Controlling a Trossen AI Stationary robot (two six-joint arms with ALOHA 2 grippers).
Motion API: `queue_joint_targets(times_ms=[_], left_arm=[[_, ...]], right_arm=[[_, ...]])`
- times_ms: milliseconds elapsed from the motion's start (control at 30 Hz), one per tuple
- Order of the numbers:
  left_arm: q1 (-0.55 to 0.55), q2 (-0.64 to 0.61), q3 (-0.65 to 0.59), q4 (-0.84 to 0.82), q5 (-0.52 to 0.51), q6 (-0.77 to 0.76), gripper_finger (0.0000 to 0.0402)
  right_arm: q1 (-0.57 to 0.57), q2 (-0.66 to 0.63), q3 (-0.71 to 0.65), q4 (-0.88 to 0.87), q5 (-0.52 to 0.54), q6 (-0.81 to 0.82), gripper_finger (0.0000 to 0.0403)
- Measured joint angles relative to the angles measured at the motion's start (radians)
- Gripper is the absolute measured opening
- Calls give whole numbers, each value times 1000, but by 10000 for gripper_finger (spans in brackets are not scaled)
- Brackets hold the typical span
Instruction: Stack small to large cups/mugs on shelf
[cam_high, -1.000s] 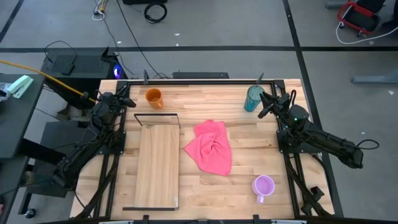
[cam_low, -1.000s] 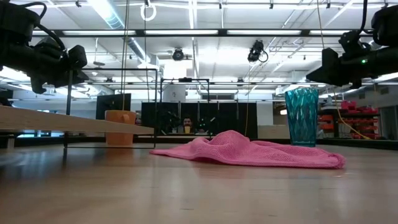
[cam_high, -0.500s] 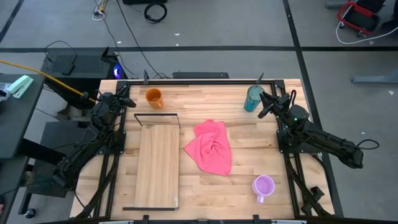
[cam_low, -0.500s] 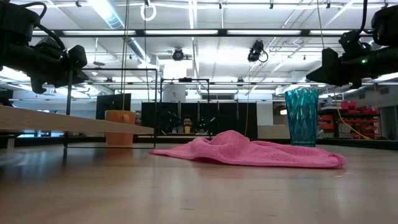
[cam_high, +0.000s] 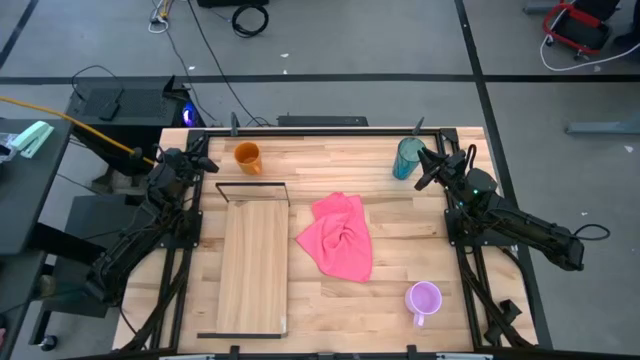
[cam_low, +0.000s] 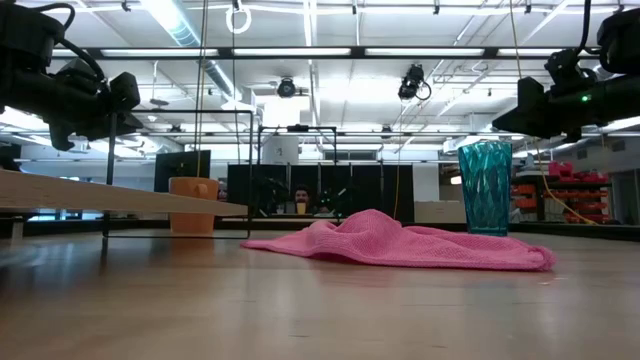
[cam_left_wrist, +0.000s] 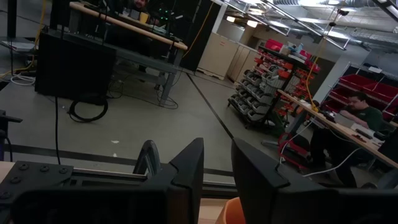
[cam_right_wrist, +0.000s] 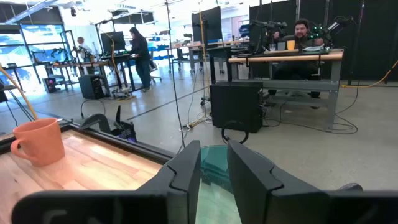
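Nothing is changing across the last second: both arms are holding the same poses and every cup is sitting where it was, so stacking is not yet underway. The left gripper (cam_high: 203, 163) is hovering beside the orange mug (cam_high: 247, 157), its jaws parted slightly and gripping nothing. The right gripper (cam_high: 428, 165) is waiting just beside the teal tumbler (cam_high: 406, 158), jaws likewise narrowly released. The lilac mug (cam_high: 424, 299) is resting near the surface's front, well apart. The shelf (cam_high: 252, 268) is carrying nothing, and all three cups are appearing empty. A pink cloth (cam_high: 338, 236) is lying between them.
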Motion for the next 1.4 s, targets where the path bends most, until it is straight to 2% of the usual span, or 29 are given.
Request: queue_joint_targets(times_ms=[1400], left_arm=[[0,0,0,0,0,0,83]], right_arm=[[0,0,0,0,0,0,87]])
